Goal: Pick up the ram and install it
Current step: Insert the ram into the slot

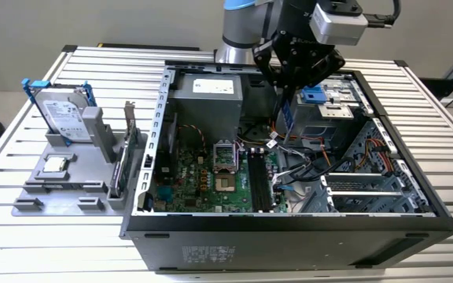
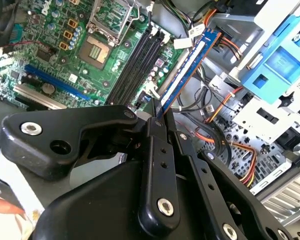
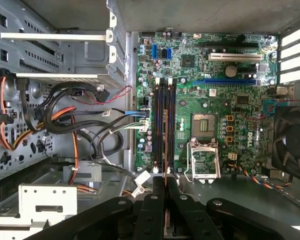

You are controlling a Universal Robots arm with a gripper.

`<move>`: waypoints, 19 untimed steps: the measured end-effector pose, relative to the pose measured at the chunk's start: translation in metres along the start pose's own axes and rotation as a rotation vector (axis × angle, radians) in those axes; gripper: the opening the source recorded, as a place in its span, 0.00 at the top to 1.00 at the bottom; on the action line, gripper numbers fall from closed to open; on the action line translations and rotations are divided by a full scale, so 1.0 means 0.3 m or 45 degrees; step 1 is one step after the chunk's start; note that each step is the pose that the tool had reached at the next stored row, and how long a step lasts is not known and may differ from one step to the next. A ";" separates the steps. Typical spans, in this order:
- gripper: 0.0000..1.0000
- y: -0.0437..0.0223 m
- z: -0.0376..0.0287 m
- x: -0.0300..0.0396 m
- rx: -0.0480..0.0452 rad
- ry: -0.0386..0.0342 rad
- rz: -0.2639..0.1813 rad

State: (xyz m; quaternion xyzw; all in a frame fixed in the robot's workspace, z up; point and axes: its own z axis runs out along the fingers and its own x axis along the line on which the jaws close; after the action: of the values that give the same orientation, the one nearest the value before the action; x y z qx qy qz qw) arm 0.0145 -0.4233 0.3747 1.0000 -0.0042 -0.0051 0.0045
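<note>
Holds the ram [image 2: 189,67] by its middle with the gripper [image 2: 157,116], fingers [image 2: 159,150] clamped shut on it. Hangs over the open computer case [image 1: 289,242], in line with the black memory slots [image 3: 162,125] on the green motherboard [image 3: 205,100] inside, apart from them. Beside the case, on the counter [image 1: 53,247]: grey tray [image 1: 45,191] with an upright hard drive [image 1: 63,118].

Open black metal computer case [image 1: 289,242] on a slatted aluminium table [image 1: 53,259], green motherboard [image 1: 203,177] exposed; beside it, a grey plastic stand [image 1: 53,190] holds a silver blue-railed hard drive [image 1: 63,118].
</note>
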 end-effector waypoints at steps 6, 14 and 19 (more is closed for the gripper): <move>1.00 0.000 0.005 0.000 0.000 0.0000 0.000; 1.00 0.000 0.011 0.000 0.000 0.0001 0.000; 1.00 0.000 0.015 0.000 0.000 0.0000 0.000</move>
State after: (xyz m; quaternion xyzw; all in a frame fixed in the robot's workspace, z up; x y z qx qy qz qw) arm 0.0145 -0.4233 0.3703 1.0000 -0.0042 -0.0051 0.0046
